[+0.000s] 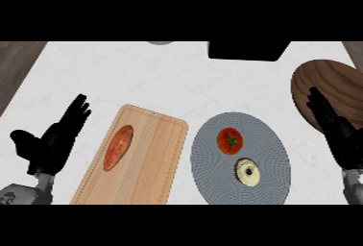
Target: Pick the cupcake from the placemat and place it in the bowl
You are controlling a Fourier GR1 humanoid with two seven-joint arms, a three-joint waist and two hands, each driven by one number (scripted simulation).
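Two black hands show at the near edge of a pale, marbled counter. Left hand at the left, fingers straight and spread, thumb out to the left, holding nothing; it lies just left of a wooden cutting board. Right hand at the right edge, fingers straight and close together, pointing far, also holding nothing; its fingertips overlap the near rim of a brown wooden bowl at the far right.

Round grey placemat sits centre-right, between board and right hand, close beside the board's right edge. On it: cupcake, pale with a dark spot on top, in the near half; a red tomato with green stem just beyond it, toward the far side. Cupcake is well apart from both hands and from the bowl.

Cutting board runs slantwise, near-left to far-right. An elongated orange-red item lies on its left part; kind uncertain.

Dark, boxy object at the far edge, centre-right, cut off by the view.
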